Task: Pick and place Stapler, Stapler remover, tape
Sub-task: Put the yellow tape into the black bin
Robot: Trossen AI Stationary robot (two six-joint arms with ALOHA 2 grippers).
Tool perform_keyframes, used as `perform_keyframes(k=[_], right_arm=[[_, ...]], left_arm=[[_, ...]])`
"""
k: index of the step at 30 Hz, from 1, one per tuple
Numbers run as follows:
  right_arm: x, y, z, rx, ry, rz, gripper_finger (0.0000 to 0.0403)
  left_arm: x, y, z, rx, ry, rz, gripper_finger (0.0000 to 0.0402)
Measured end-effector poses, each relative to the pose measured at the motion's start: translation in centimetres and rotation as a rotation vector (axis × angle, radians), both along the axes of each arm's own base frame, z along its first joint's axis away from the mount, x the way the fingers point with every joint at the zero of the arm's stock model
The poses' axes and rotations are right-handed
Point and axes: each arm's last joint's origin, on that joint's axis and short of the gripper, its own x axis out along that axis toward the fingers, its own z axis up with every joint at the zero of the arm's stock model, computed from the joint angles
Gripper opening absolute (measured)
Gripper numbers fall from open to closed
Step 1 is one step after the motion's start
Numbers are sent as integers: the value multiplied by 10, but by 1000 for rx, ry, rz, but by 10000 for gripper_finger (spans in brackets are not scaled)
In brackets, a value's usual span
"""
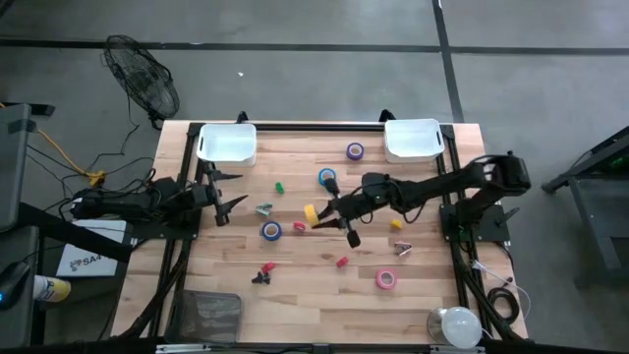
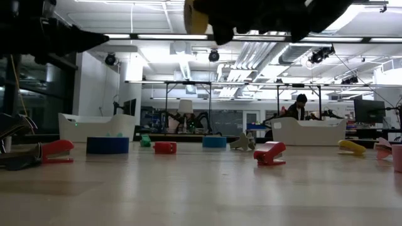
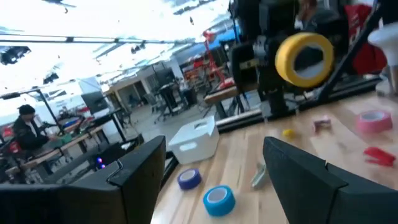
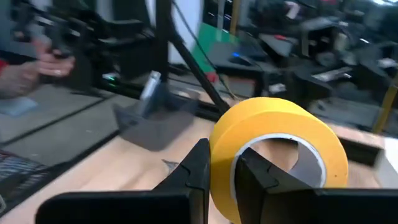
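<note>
Gripping a yellow tape roll (image 4: 278, 152), the right claw (image 1: 316, 218) hangs above the middle of the worktop (image 1: 423, 300), its two dark fingers (image 4: 186, 175) pinched on the roll's wall, one outside and one inside the hole. The low view shows that roll lifted clear of the wood, high under the arm. A blue tape roll (image 1: 326, 178) lies just behind the claw, a second blue one (image 1: 271, 230) lies to its left, a purple roll (image 1: 355, 150) sits near the right white bin (image 1: 412, 140), and a pink roll (image 1: 386, 279) rests toward the front right. Small red staplers (image 2: 269, 152) and a yellow one (image 1: 397, 224) lie scattered about the boards, with a grey staple remover (image 1: 264, 208) left of centre. The left claw (image 1: 228, 190) waits at the worktop's left edge, near the left white bin (image 1: 227, 143), its fingers spread wide and holding nothing. A person (image 2: 296, 107) sits in the room beyond.
</note>
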Motion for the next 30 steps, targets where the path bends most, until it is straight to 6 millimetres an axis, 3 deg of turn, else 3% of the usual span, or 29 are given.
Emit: perform_keyframes(k=[6,18,30], right_arm=[[30,-6,3,32,-42,114,34],[92,-14,14,10,-86,86,34],[101,-25,11,-36,-26,-52,34]], left_arm=[[4,-1,7,-44,-69,-32,266],[28,-1,7,-98,-73,-20,266],[65,-6,28,-72,52,-140,266]])
